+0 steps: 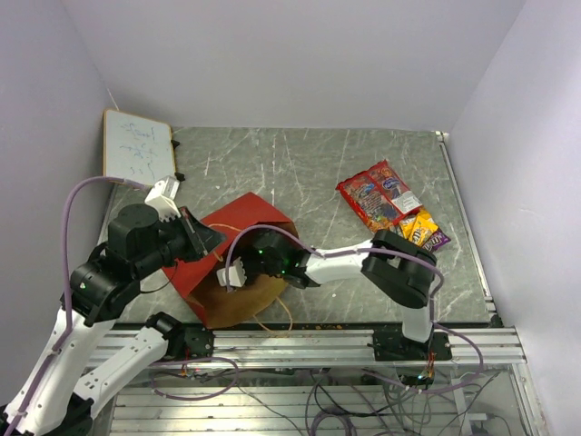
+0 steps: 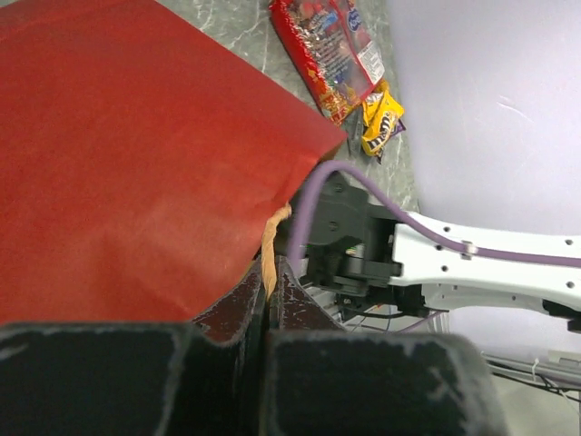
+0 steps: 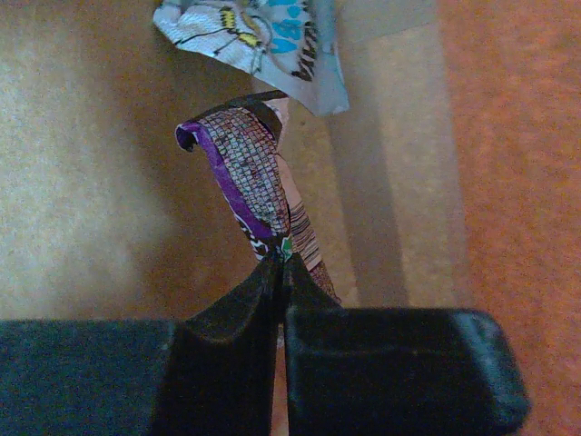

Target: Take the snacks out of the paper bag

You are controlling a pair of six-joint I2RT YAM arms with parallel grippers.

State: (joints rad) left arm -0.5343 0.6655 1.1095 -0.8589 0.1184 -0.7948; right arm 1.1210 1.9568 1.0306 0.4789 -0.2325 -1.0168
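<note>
At the upper left of the top view a white board [image 1: 138, 145] is seen leaning against the wall at the table's [image 1: 272, 163] corner. Just right of it, at left centre, the left gripper [image 1: 203, 238] is set against the paper bag [image 1: 250, 213]. In the left wrist view its fingers [image 2: 270, 277] are pressed together with the bag's [image 2: 136, 154] cord handle pinched between them. The bag is laid on its side at the lower centre of the top view, red outside up, with its brown mouth turned toward the near edge.

The right gripper [image 1: 229, 272] is reached into that mouth. In the right wrist view it [image 3: 281, 263] is closed tightly on the lower end of a purple-and-brown packet [image 3: 241, 173], which is held upright against the kraft interior. A silvery-blue packet [image 3: 263, 36] is seen lying above it at the top of that frame, inside the bag.

Right of centre on the table, well apart from the bag, two red crisp bags [image 1: 377, 195] are laid side by side. A yellow pack [image 1: 416, 225] touches their lower end, and a small purple pack [image 1: 436, 241] is tucked just beside it.
</note>
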